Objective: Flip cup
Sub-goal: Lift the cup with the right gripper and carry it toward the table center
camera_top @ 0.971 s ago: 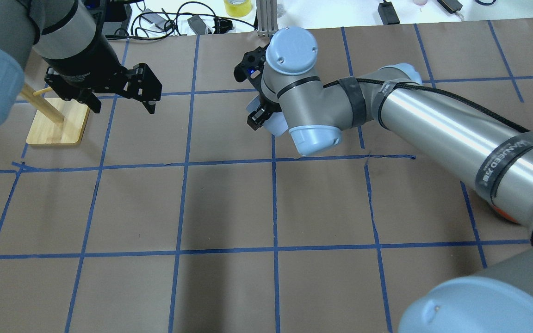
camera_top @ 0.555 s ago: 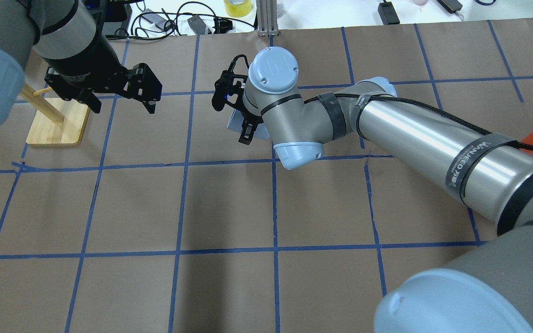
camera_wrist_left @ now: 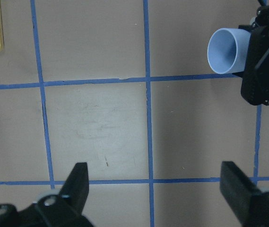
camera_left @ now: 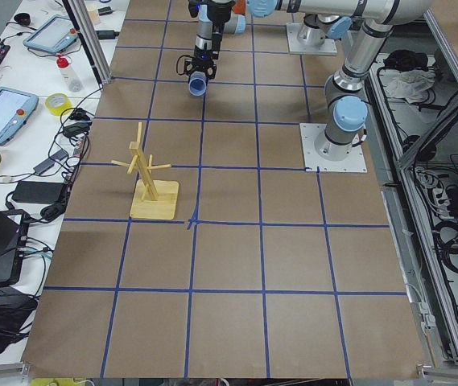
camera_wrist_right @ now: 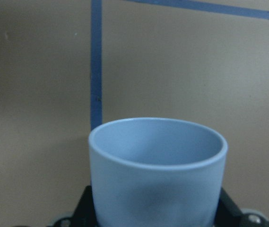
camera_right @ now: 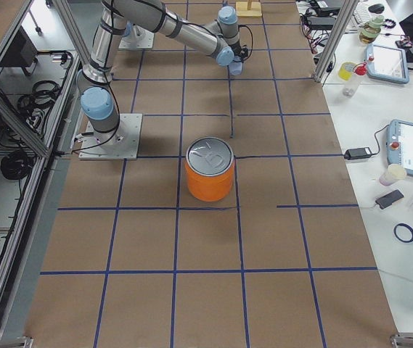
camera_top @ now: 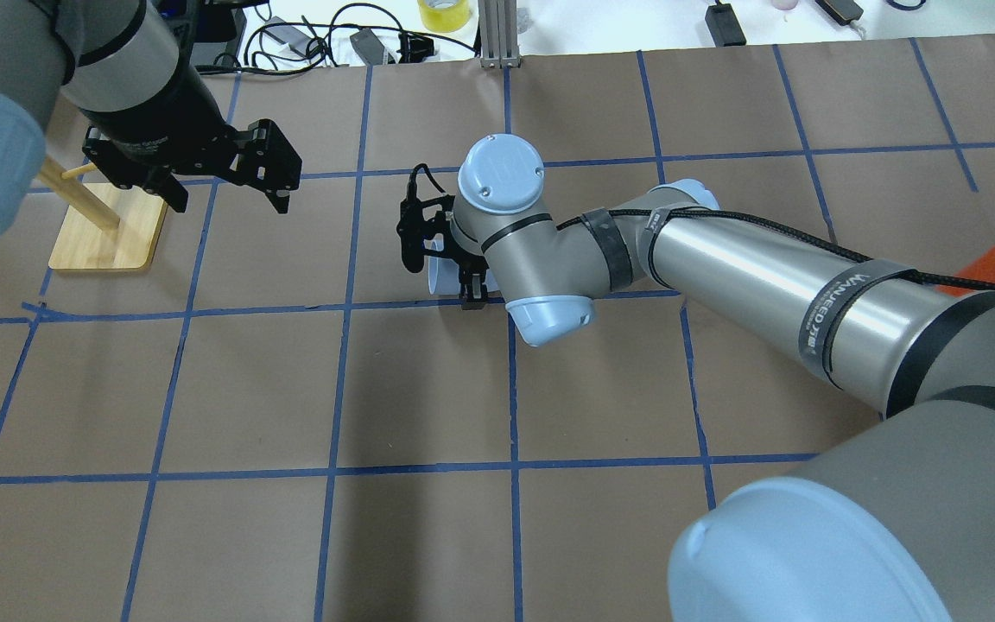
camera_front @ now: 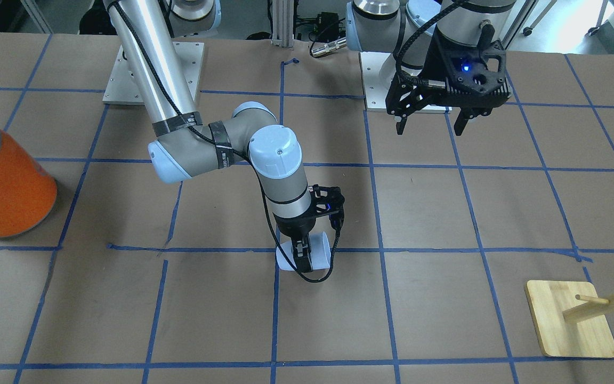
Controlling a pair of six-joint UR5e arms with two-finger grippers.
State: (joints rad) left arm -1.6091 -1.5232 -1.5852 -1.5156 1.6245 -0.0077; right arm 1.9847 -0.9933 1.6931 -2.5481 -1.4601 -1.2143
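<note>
Lavender-blue cup (camera_front: 318, 254) sits tipped sideways near the worktop's (camera_front: 445, 320) middle, the right gripper's (camera_front: 307, 256) fingers clamped on it (mouth pointing toward the left arm's side). Left gripper (camera_front: 428, 129) hovers well apart, fingers spread wide.

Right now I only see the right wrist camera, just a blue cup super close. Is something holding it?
Observer: Yes, the right gripper is shut on the cup, which is tipped on its side.
Operator: Where's the other hand?
Observer: The left gripper hangs open, well apart from the cup, by a wooden peg stand.
Operator: Anything else there?
Observer: A big orange can stands far off on the right arm's side.
</note>
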